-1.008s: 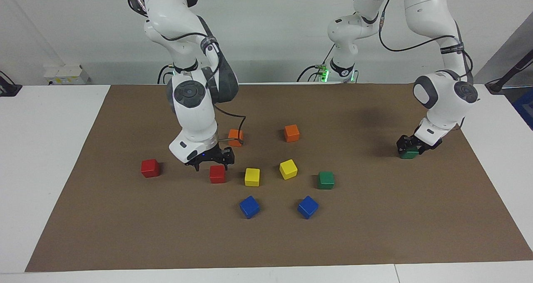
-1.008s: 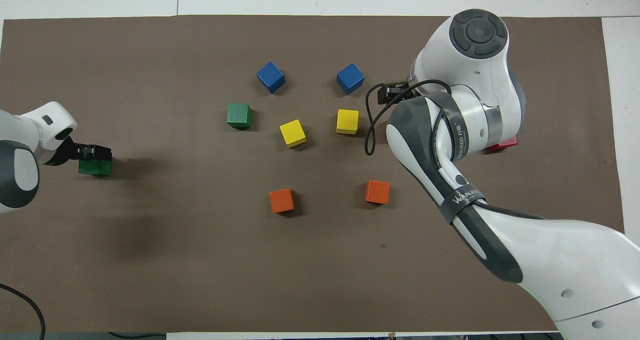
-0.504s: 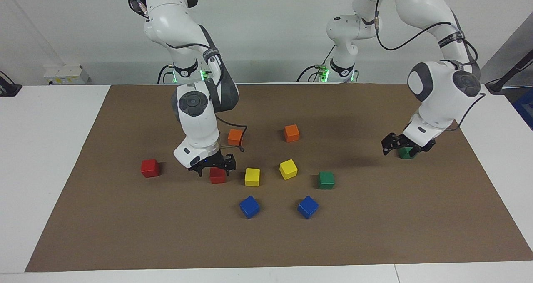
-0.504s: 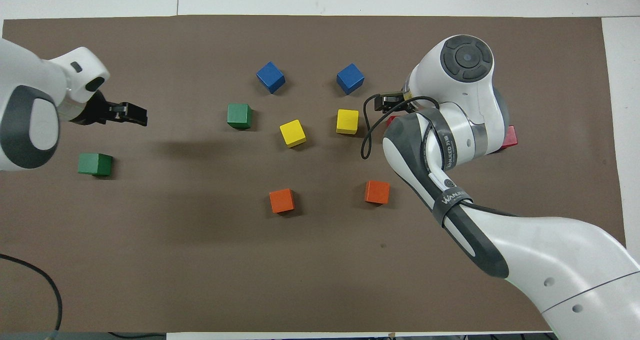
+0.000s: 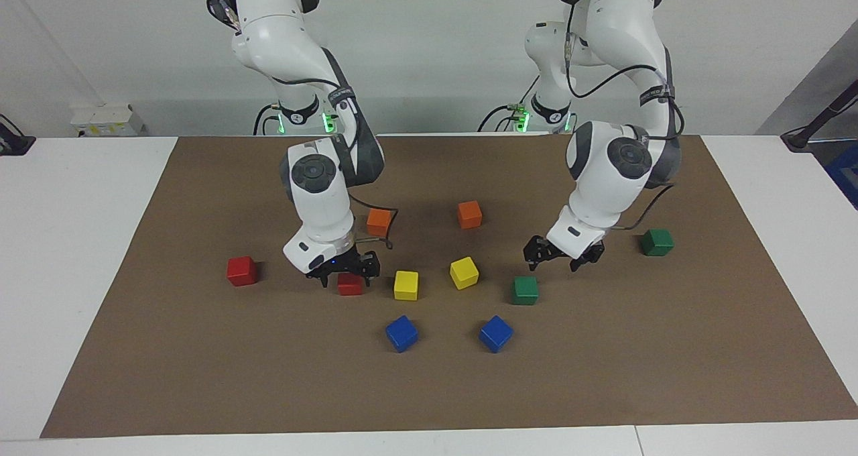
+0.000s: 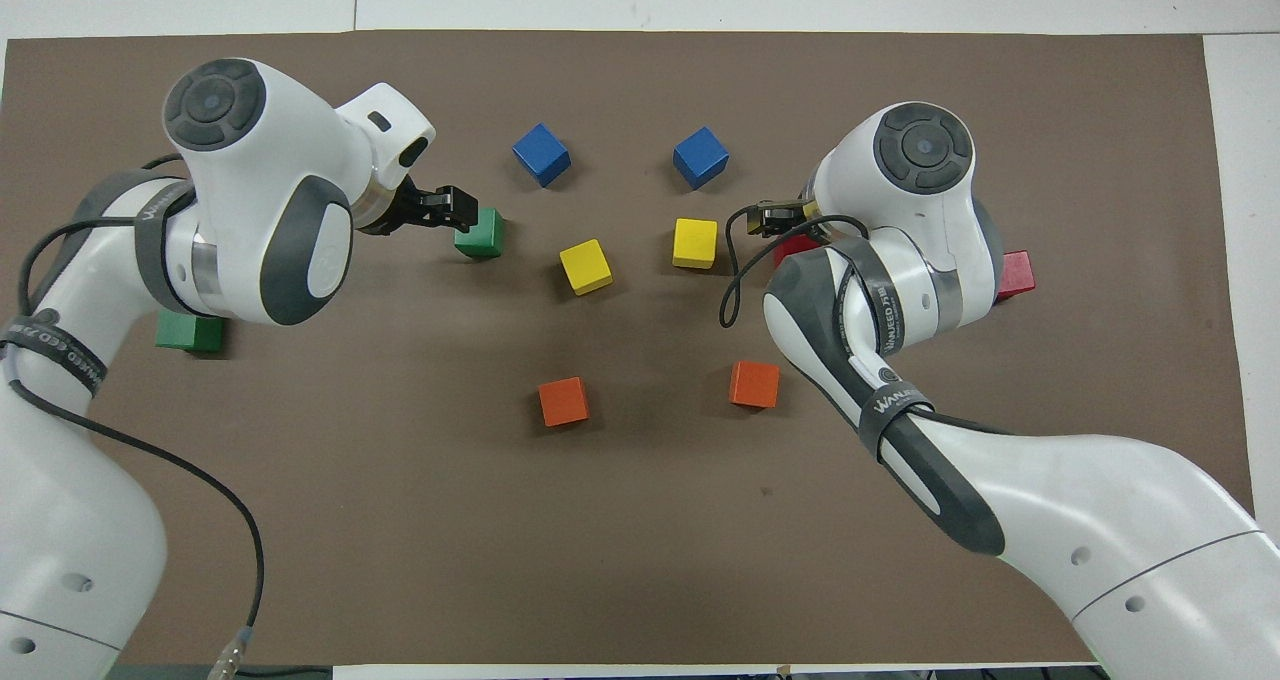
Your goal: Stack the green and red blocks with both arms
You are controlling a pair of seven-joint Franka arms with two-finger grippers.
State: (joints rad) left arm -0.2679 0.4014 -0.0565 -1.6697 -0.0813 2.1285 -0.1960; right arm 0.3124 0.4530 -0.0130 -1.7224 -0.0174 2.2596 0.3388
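A white table (image 5: 80, 255) carries a large brown paper mat (image 5: 436, 382) that covers most of its top. Small glossy cubes lie apart on the mat: two orange ones (image 5: 379, 222) (image 5: 470, 214) nearest the robots, two yellow ones (image 5: 405, 286) (image 5: 464, 272) in the middle, and two blue ones (image 5: 401, 333) (image 5: 496, 333) farthest out. Two red cubes (image 5: 241, 271) (image 5: 349, 285) sit toward the right arm's end, two dark green cubes (image 5: 525, 290) (image 5: 657, 242) toward the left arm's end.
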